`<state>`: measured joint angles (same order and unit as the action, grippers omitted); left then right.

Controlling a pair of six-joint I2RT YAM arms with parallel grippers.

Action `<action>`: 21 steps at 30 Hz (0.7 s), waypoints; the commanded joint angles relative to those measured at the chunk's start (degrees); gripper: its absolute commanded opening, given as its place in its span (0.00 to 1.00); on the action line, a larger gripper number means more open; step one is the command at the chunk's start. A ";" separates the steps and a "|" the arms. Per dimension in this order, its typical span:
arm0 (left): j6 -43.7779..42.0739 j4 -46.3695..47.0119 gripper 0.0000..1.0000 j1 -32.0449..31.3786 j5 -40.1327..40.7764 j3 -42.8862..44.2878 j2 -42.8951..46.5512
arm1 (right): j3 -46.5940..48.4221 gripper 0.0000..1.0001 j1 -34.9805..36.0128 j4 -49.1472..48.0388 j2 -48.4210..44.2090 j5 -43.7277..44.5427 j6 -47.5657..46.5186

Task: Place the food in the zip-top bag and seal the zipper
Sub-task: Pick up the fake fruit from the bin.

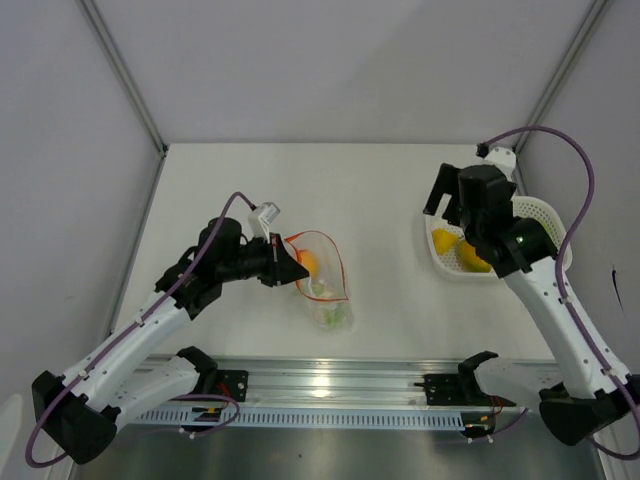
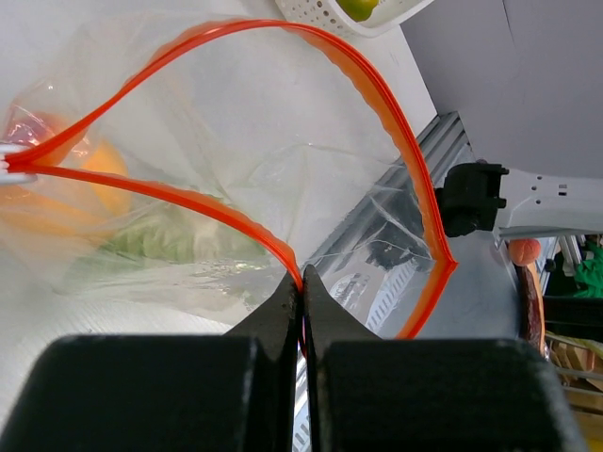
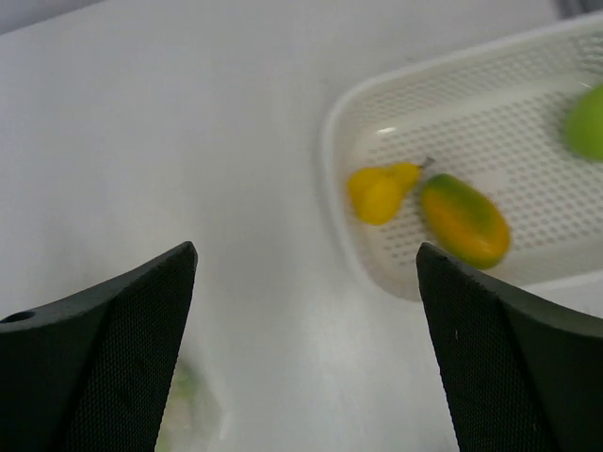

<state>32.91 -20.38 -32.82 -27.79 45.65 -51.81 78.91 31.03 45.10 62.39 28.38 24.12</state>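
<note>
zipper (image 2: 377,105) in tight left hand (image 2: 302,282) (right hand (image 3: 305,250) spread wide)

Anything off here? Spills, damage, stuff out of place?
Nothing stands out. The left hand pinches the zipper, holding the zip-top bag open with food inside; the other fruit sits in the basket. No spills or tears visible.
</note>
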 commanded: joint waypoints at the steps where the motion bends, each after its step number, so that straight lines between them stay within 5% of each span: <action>1: -1.88 2.28 0.00 0.56 -1.48 -0.21 0.75 | -3.58 0.99 -11.83 1.75 3.26 -2.26 -3.46; 6: -2.23 2.45 0.01 0.91 -2.27 -0.65 0.48 | -10.69 0.99 -28.45 -2.47 7.65 -14.29 -7.14; 21: -2.41 3.59 0.00 1.88 -4.46 -1.18 -0.48 | -15.81 0.99 -33.93 -6.78 22.51 -12.92 -10.23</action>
<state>31.88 -18.90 -31.59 -30.63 44.73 -52.58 62.48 -2.83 40.29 83.72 14.31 14.48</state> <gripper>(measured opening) 0.005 0.993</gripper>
